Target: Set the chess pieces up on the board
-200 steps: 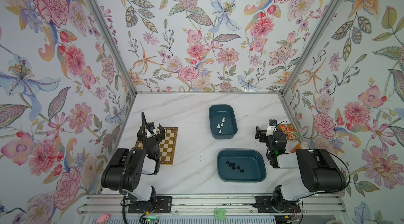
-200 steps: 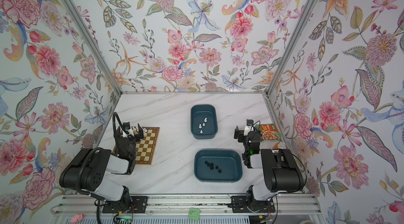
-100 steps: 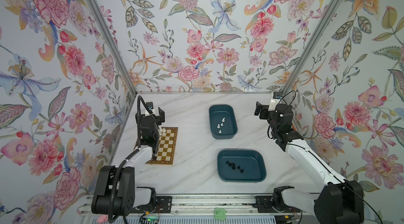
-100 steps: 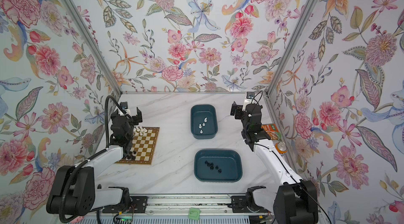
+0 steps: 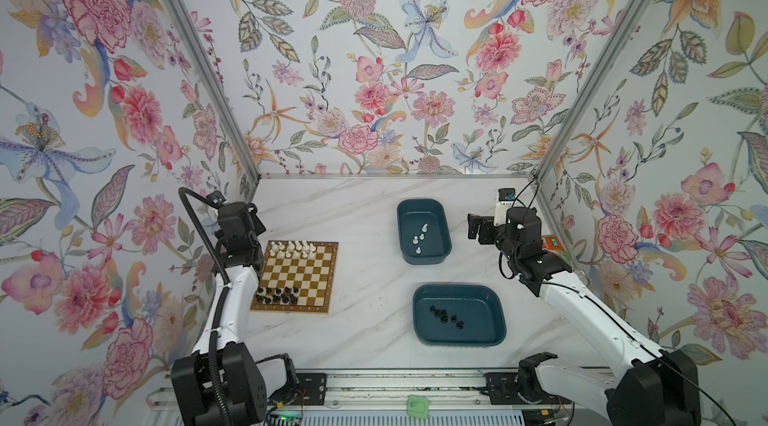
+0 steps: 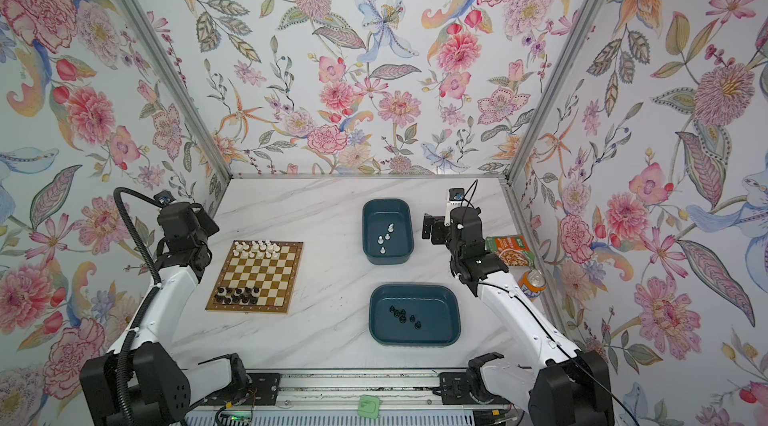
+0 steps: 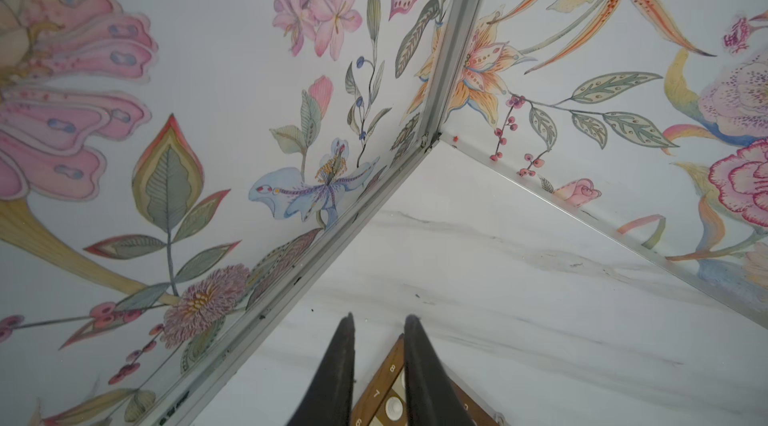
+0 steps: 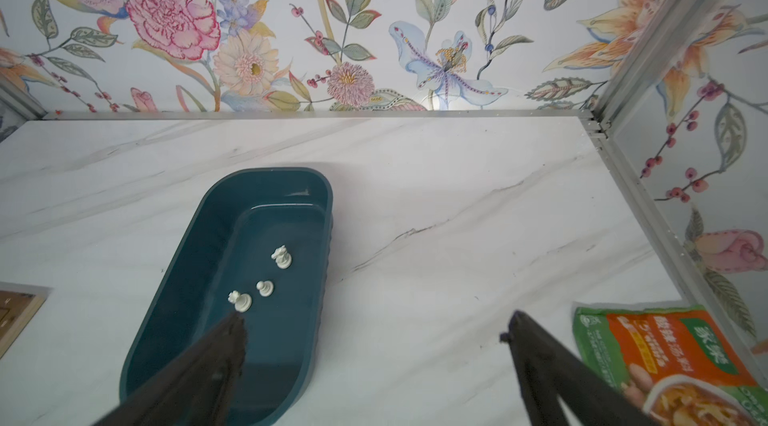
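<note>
**A:** How full, the board (image 5: 303,274)?

**B:** Partly set. White pieces (image 5: 293,248) bunched along its far edge, black pieces (image 5: 276,298) along its near edge. Both groups crowd the half nearest the left arm, with bare squares at the other end of those ranks.

**A:** And the remainder?

**B:** Off the board, toward the right arm's side. Loose white ones (image 5: 414,240) in the far tub (image 5: 434,216), about level with the board's white edge. Loose black ones (image 5: 444,315) in the near tub (image 5: 478,311), by its black edge.

**A:** Tools?

**B:** Left gripper (image 7: 379,320) above the board's far corner, jaws narrow with a slim gap, nothing between. Right gripper (image 8: 376,318) just beyond the far tub from the board, jaws spread wide, empty. Farther out still, a snack packet (image 8: 665,361), no part of the job.

**A:** Step in hand?

**B:** Probably fetching another white figure. Calls for lowering into the far tub and straddling one tiny piece without toppling its neighbours. Then pinching gently and carrying it across to a bare square on the white edge.
</note>
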You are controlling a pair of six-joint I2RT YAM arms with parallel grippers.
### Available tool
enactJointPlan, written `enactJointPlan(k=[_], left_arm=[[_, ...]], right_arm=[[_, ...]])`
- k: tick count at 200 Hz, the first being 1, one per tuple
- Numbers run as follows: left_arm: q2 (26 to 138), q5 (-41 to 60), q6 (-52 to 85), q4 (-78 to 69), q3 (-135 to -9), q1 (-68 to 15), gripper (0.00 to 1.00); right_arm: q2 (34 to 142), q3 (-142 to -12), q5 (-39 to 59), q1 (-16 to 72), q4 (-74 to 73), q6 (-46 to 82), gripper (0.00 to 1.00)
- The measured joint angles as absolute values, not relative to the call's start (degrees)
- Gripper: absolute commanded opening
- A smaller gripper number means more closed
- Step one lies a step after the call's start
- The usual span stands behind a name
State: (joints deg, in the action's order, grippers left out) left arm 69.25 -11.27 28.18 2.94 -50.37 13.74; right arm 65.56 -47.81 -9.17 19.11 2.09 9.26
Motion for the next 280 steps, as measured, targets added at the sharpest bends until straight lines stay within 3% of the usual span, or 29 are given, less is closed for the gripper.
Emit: enactJointPlan(k=[89,153,280], left_arm=[[75.6,-3.3,42.5,10.5,-46.4,21.4,0.23],[83.0,1.1,42.9,10.9,-46.4,26.1,0.21],[90.3,3.6,40.9,12.8,-47.6,28.3,0.19]], right_arm=[[60.8,-46.0,-4.8,24.5,8.4,14.5,0.99],[59.2,-43.0,-5.5,25.8,9.5,16.4,0.99],[67.3,-44.7,-8.1,30.8,7.8,17.0,0.99]])
